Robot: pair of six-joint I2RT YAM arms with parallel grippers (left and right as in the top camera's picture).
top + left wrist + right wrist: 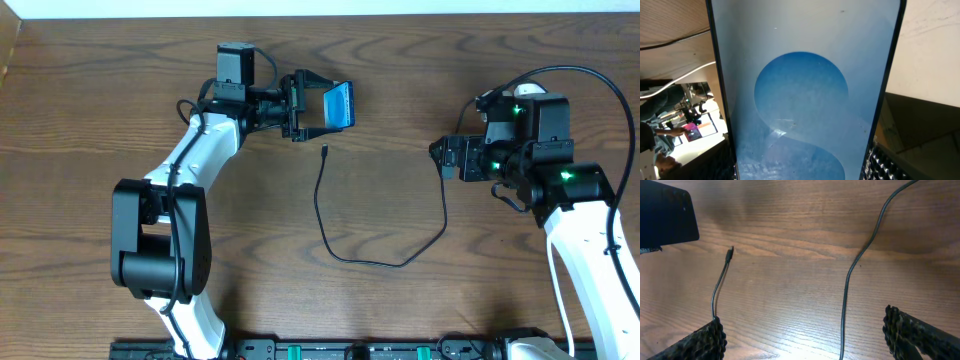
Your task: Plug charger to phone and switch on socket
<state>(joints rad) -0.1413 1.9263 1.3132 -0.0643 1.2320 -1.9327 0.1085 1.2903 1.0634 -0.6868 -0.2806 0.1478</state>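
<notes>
Left gripper [320, 106] is raised over the wooden bench [400, 60], its jaws closed on the phone [341, 104] by its long edges. The phone is off the bench and tilted, and its blue screen with a round light shape fills the left wrist view [805, 100]. The charger [400, 262] lies loose on the bench. Its connector tip [326, 152] sits just below the held phone without touching it, and the black cable loops down and back up toward the right gripper [446, 158]. Right jaws are spread wide and hold nothing. One run of cable [845, 300] passes between the fingers [905, 330], lying flat on the wood.
</notes>
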